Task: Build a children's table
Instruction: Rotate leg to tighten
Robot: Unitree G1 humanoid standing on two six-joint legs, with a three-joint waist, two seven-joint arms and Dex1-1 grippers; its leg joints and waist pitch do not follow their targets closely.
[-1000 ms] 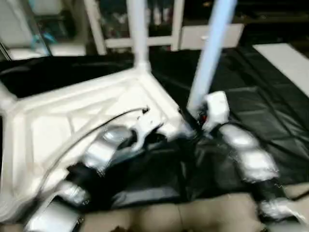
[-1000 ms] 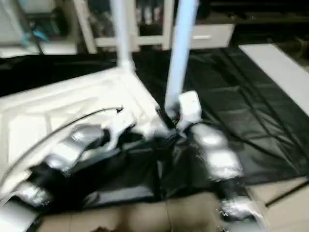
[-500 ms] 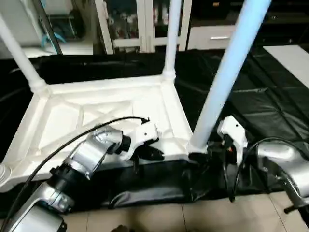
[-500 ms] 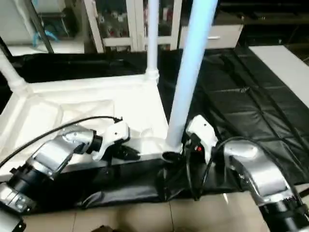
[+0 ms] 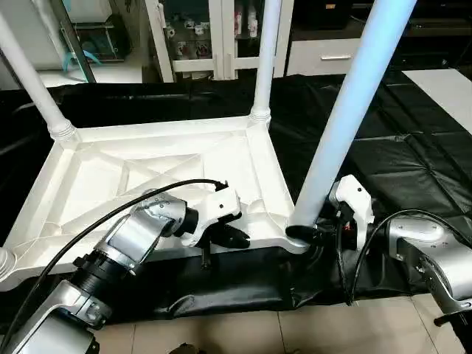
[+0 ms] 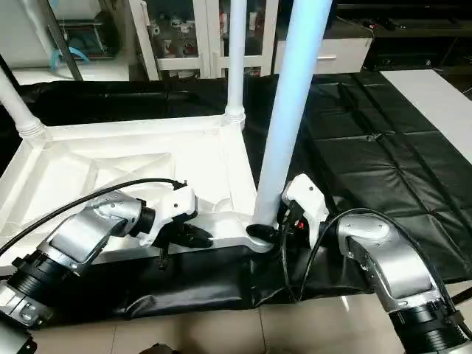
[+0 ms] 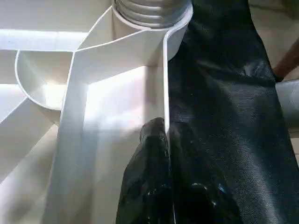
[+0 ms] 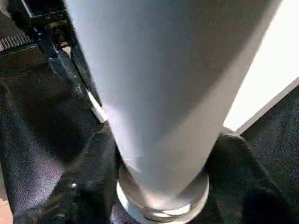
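On the black-covered work table (image 5: 413,155) the tabletop (image 5: 147,177) lies underside up, three legs visible in its corner sockets; the nearest leg (image 5: 346,110) rises steeply from the near corner on the robot's right, leaning slightly away to the right; the right gripper (image 5: 313,234) sits at its base, fingers clasped around the foot; the left gripper (image 7: 166,154) is just beside, pinching the tabletop's near rim, one finger on each side.
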